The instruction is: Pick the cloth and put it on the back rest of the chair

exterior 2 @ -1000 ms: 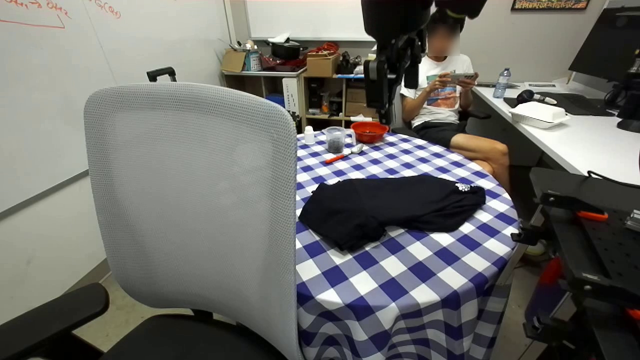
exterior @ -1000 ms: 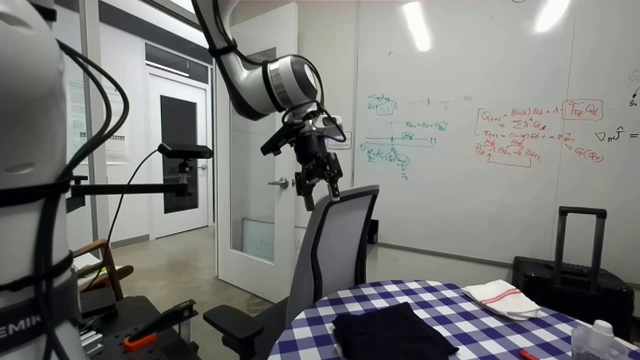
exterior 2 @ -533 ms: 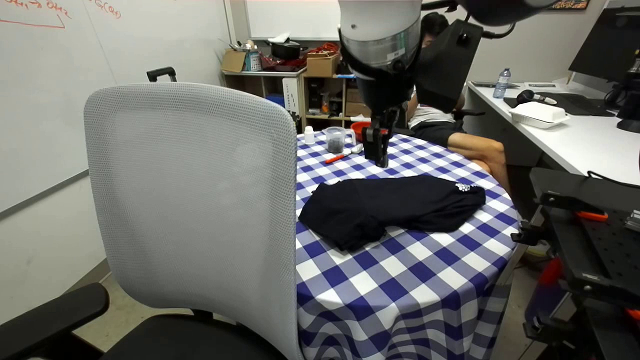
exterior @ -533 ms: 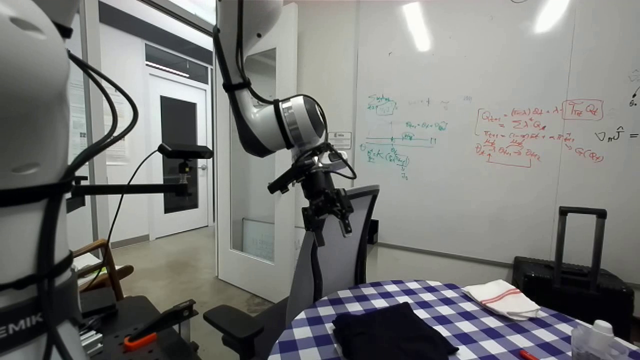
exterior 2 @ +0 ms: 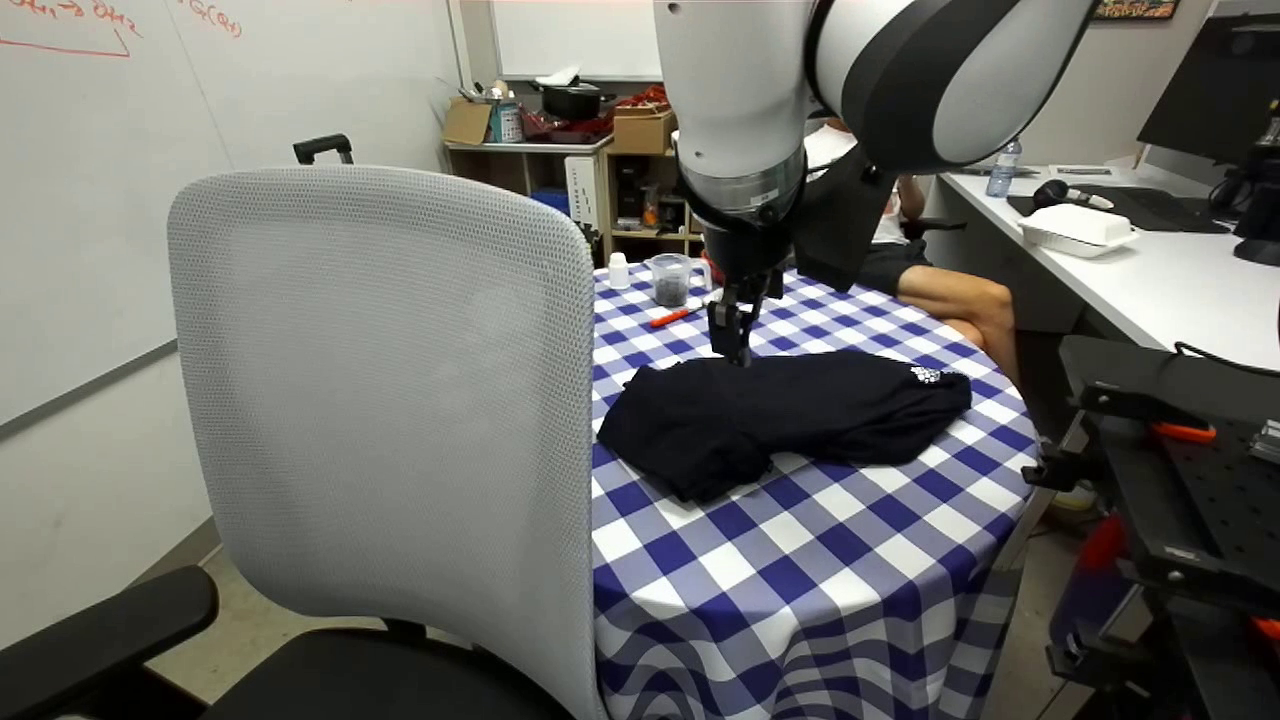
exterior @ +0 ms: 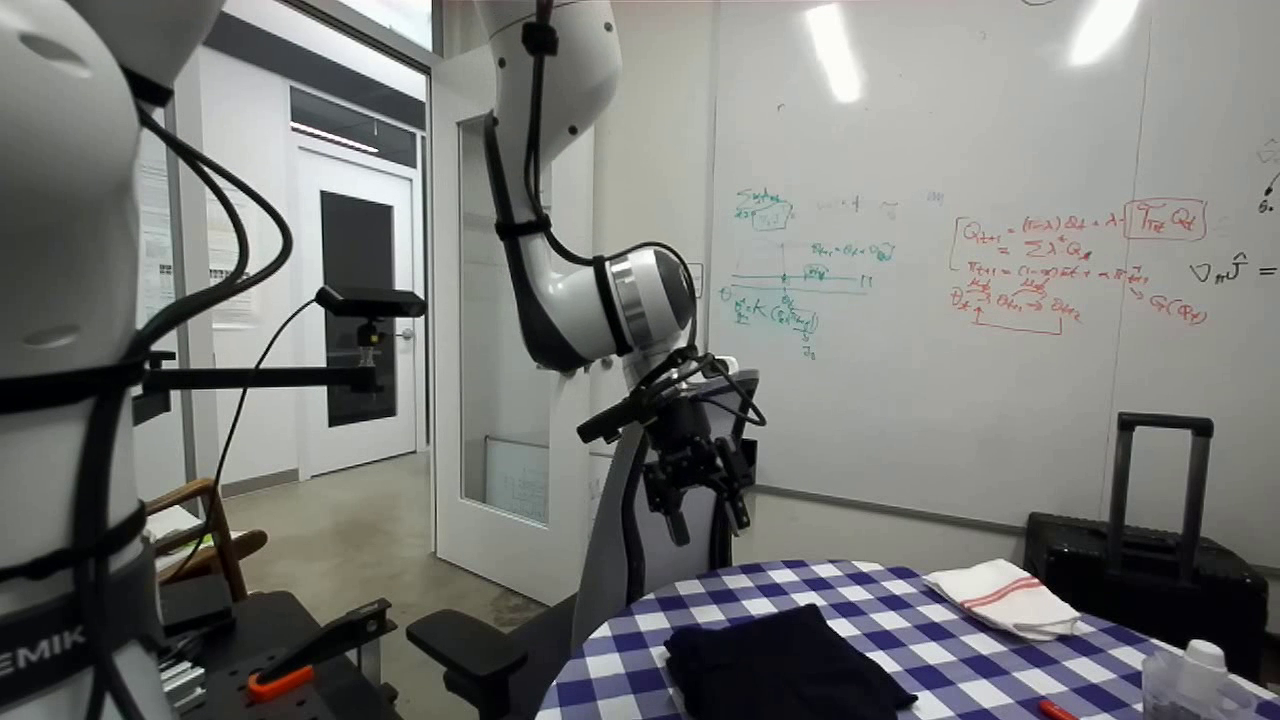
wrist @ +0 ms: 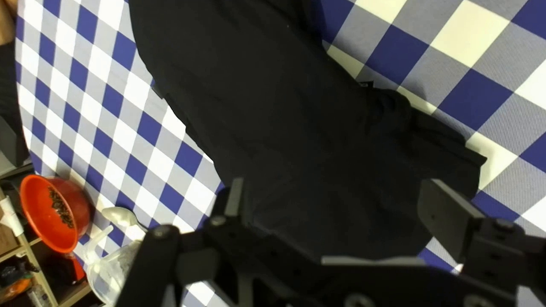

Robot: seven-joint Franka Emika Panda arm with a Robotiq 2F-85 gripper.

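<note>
A dark, loosely folded cloth (exterior: 790,665) lies on the checked table; it also shows in an exterior view (exterior 2: 810,405) and fills the middle of the wrist view (wrist: 273,98). My gripper (exterior: 710,528) is open and empty above the table, pointing down; it also shows in an exterior view (exterior 2: 733,355). In the wrist view the spread fingers (wrist: 332,196) stand either side of the cloth's near end, apart from it. The grey mesh back rest (exterior 2: 380,390) of the chair stands beside the table, bare; it is partly behind my gripper in an exterior view (exterior: 600,560).
A white towel with red stripes (exterior: 1005,598) lies on the checked table (exterior 2: 800,560). A red bowl (wrist: 55,213), a spoon (wrist: 121,216), a clear measuring cup (exterior 2: 670,282) and a white bottle (exterior 2: 619,272) stand at the far side. A person (exterior 2: 960,290) sits behind the table.
My gripper has come down from above the chair back's height towards the dark cloth, moving right in an exterior view. It stays open. The cloth and chair have not moved.
</note>
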